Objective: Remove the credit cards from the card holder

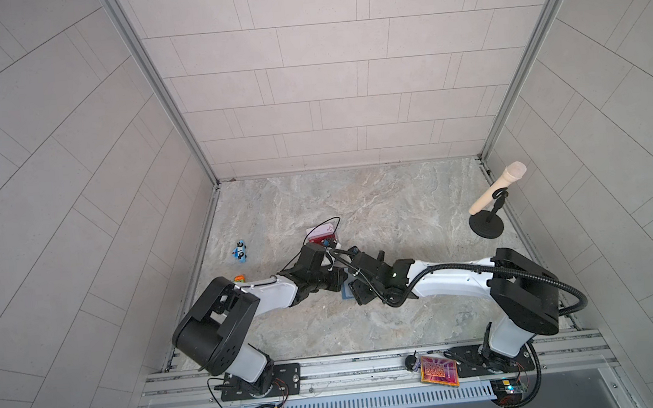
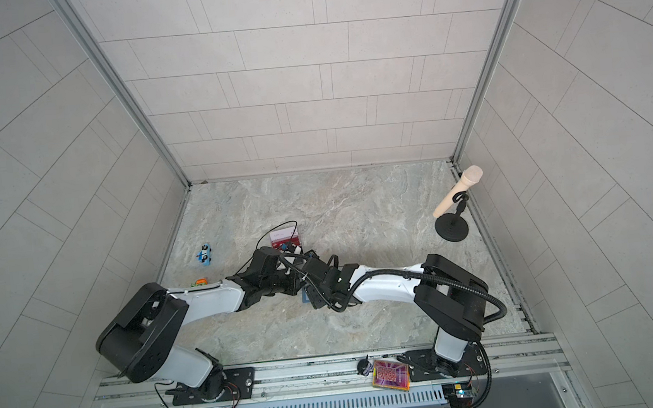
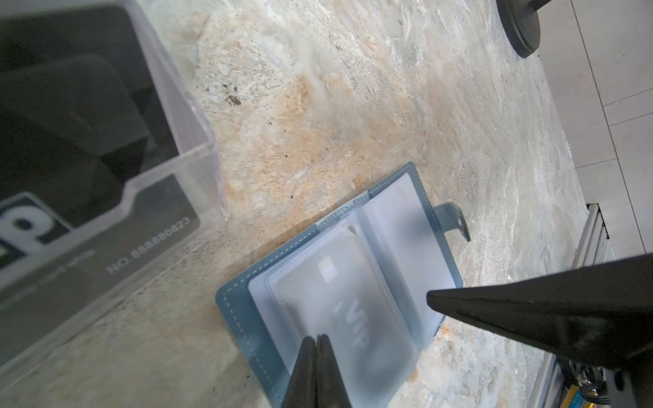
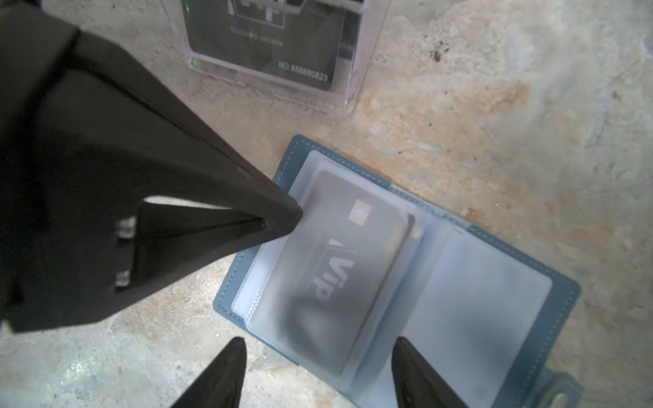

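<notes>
Overhead, both top views: the two wrists meet low over the marble surface (image 1: 398, 215) and hide their jaws. Only a slate-blue sliver of the card holder (image 1: 346, 292) shows beneath them. Just beyond stands a clear acrylic stand (image 1: 321, 233) with a red card (image 1: 322, 239).

Right wrist view, holder: it lies open and flat with its clear sleeves up, and a dark grey Vip card (image 4: 339, 265) is still inside one sleeve.

Right wrist view, risk: the holder could lift or drag with the card, since nothing visibly pins it down.

Right wrist view, jaws: the right gripper (image 4: 318, 341) has its jaws well apart and holds nothing. One tip is over the surface beside the holder and one is over its sleeves. The left gripper (image 4: 295, 217) has its tips at the outer edge of the carded sleeve.

Left wrist view, risk: the narrow tips may catch the film rather than the card, or slip off the slick plastic. The stand, with its black numbered card (image 3: 106, 226), is near enough to be knocked. The two grippers are also close enough to clash.

Left wrist view, jaws: the left jaws are pressed together at the sleeve's edge. Whether they pinch card, film or nothing cannot be told.
</notes>
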`<move>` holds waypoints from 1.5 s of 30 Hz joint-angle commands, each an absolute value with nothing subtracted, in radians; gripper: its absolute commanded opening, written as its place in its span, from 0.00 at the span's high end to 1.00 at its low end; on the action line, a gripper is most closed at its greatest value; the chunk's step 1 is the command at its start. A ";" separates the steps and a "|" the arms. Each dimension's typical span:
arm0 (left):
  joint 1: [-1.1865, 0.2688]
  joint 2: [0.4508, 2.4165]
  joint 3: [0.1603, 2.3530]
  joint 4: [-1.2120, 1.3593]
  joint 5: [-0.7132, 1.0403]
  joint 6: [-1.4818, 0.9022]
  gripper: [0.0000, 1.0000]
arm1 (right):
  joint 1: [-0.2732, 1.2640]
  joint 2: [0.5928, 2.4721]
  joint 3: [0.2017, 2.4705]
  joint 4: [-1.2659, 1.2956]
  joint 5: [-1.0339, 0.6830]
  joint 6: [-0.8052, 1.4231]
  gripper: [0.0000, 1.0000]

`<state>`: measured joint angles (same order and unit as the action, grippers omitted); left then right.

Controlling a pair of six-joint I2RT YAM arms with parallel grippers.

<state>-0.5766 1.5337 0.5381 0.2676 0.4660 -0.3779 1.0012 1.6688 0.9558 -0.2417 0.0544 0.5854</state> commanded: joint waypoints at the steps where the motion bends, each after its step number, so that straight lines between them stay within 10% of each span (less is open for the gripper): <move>1: -0.581 1.547 0.536 0.282 0.443 -0.384 0.99 | 1.013 1.685 0.977 -0.230 0.099 0.608 0.31; 45: -0.581 1.581 0.459 0.324 0.427 -0.375 0.99 | 1.012 1.788 1.026 -0.282 0.206 0.578 0.40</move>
